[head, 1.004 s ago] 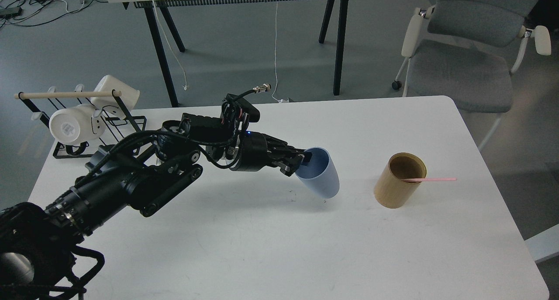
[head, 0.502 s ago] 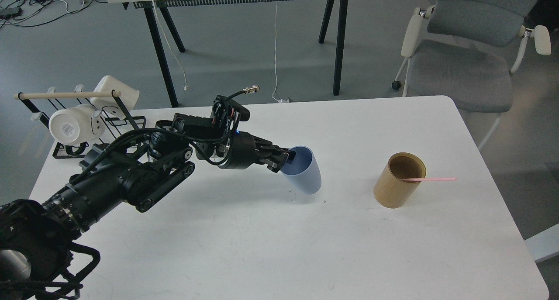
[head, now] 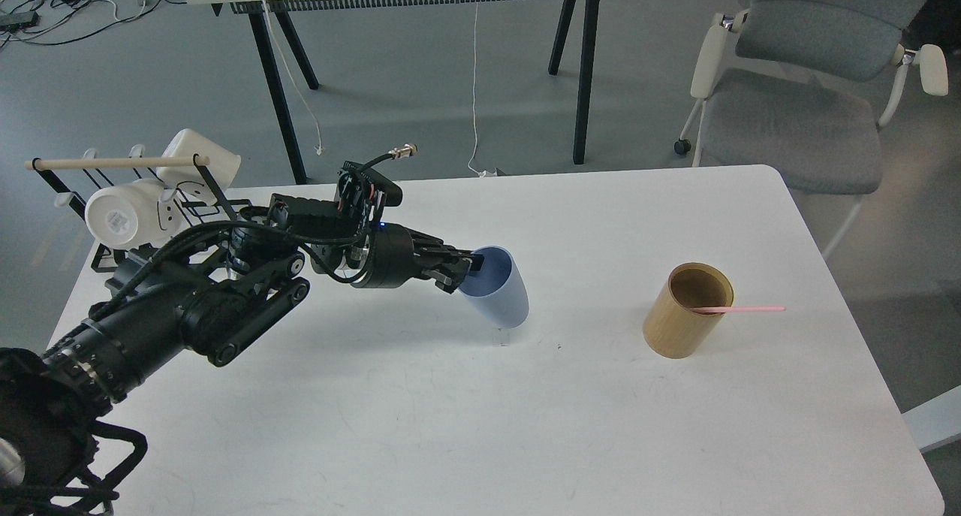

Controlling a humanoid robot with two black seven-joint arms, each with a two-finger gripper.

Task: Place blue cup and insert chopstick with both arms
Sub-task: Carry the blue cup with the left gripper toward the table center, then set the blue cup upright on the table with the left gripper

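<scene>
The pale blue cup [head: 501,297] is tilted, mouth toward the left, near the middle of the white table [head: 525,426]. My left gripper [head: 467,270] is shut on the cup's rim, one finger inside the mouth and one outside. The cup's base is at or just above the tabletop; I cannot tell which. The pink chopstick [head: 743,309] leans in the tan bamboo holder [head: 687,310] at the right, its end sticking out to the right. My right arm and gripper are out of view.
A black wire rack [head: 150,215] with a wooden rod and two white mugs [head: 124,214] stands at the table's far left corner. A grey chair [head: 796,88] is behind the right side. A second table is farther back.
My left arm has drawn back to the left, carrying the blue cup left and slightly farther away from the tan holder. The holder and chopstick have not moved.
</scene>
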